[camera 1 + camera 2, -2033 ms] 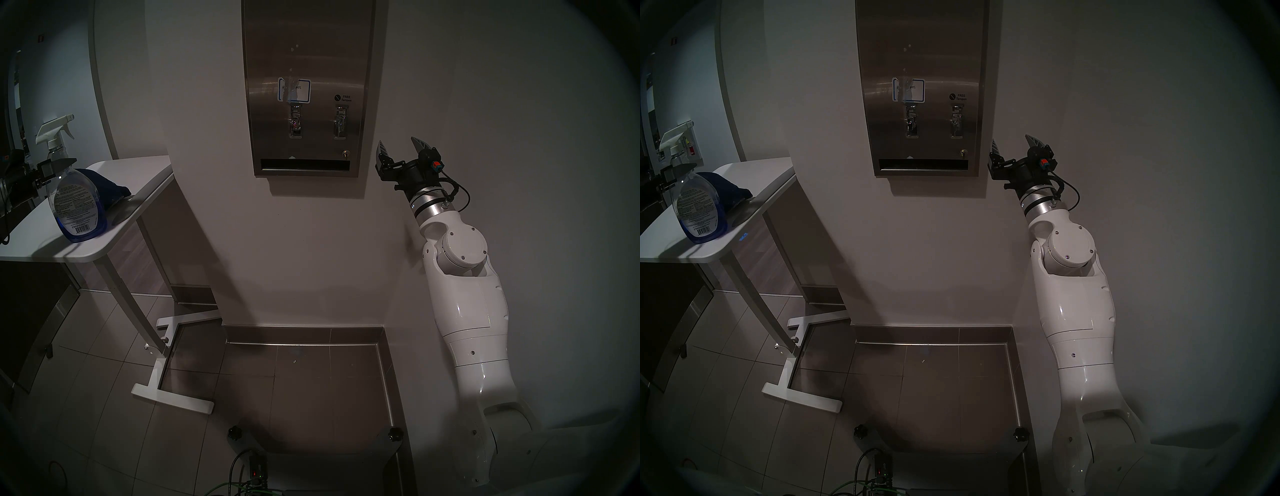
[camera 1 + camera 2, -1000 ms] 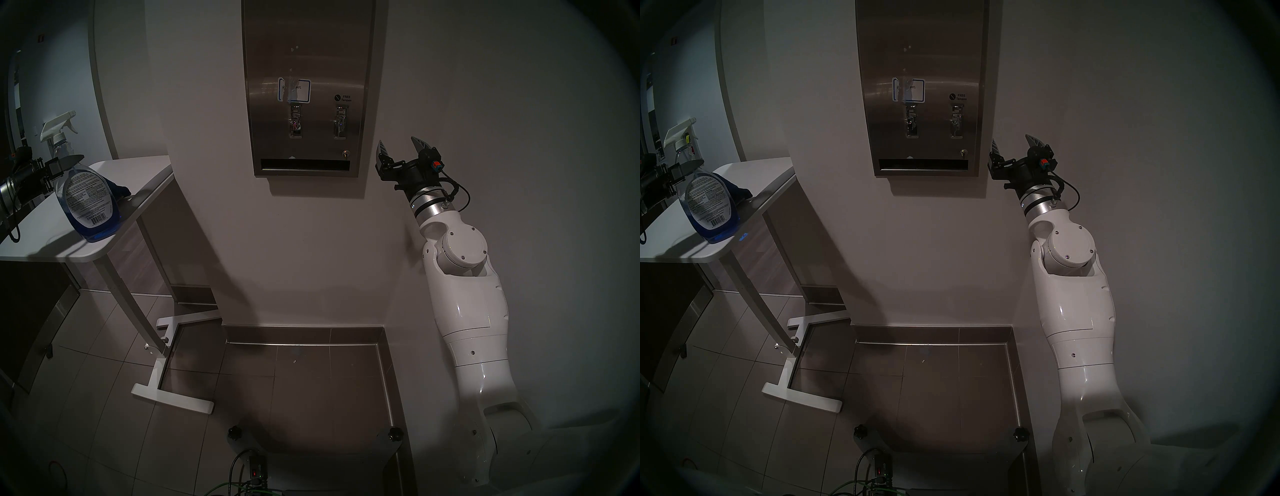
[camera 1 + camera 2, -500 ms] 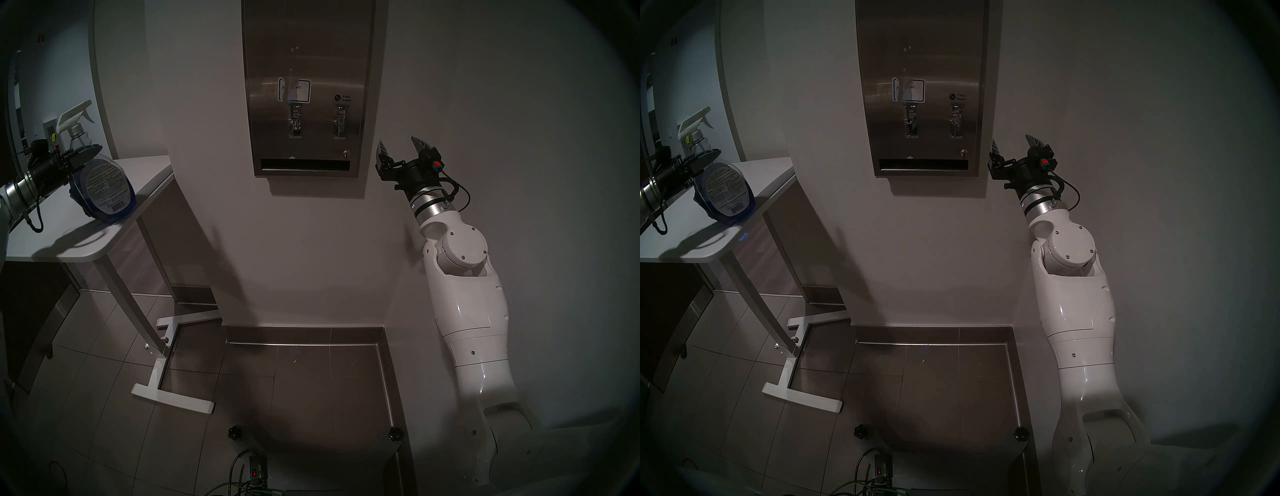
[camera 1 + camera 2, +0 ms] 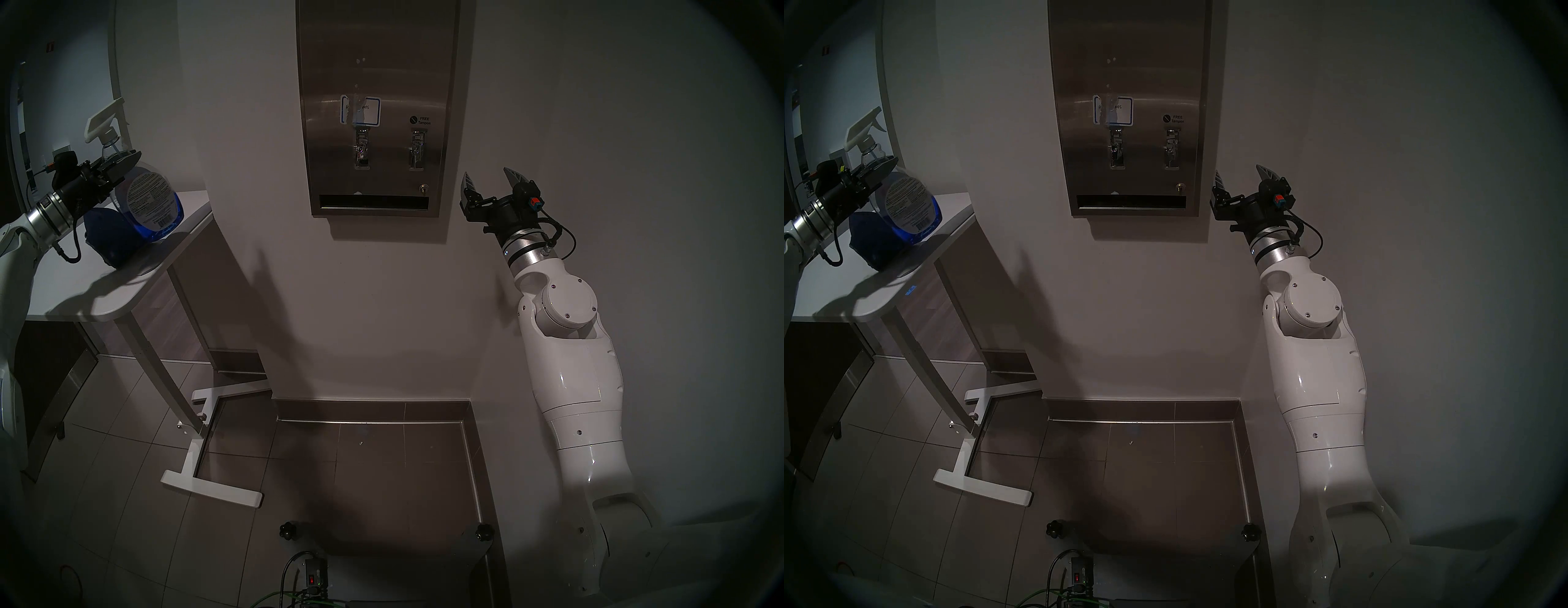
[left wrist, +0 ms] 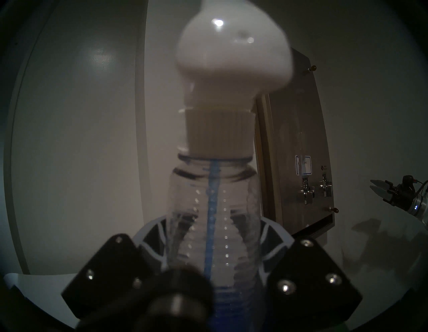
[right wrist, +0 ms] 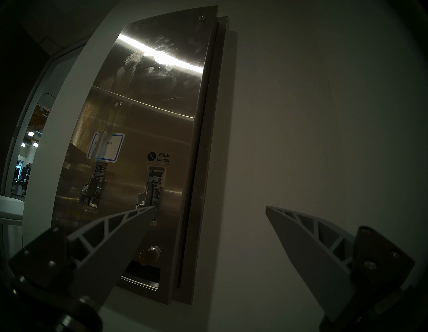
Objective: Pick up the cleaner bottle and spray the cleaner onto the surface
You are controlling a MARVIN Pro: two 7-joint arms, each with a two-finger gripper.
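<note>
The clear cleaner bottle (image 4: 146, 204) with white trigger nozzle, white barcode label and blue cleaner (image 4: 148, 231) hangs tilted above the white table, nozzle up. My left gripper (image 4: 121, 163) is shut on its neck, as the left wrist view (image 5: 214, 241) shows. It also shows in the head right view (image 4: 907, 208). The stainless-steel dispenser panel (image 4: 377, 55) with two levers, blue-bordered sticker and dark slot is on the wall at centre, with whitish streaks over the sticker. My right gripper (image 4: 490, 178) is open and empty beside the panel's lower right corner (image 6: 209, 208).
A dark blue cloth (image 4: 106, 237) lies on the white table (image 4: 85, 297) at the left, below the bottle. The table's white legs (image 4: 199, 429) stand on the tiled floor. A white wall column carries the panel. Cables and the robot base (image 4: 309, 581) are at the bottom.
My left gripper has lifted the bottle off the table and carried it up and to the right, tilting it; the blue cloth is now uncovered. The right arm has not moved.
</note>
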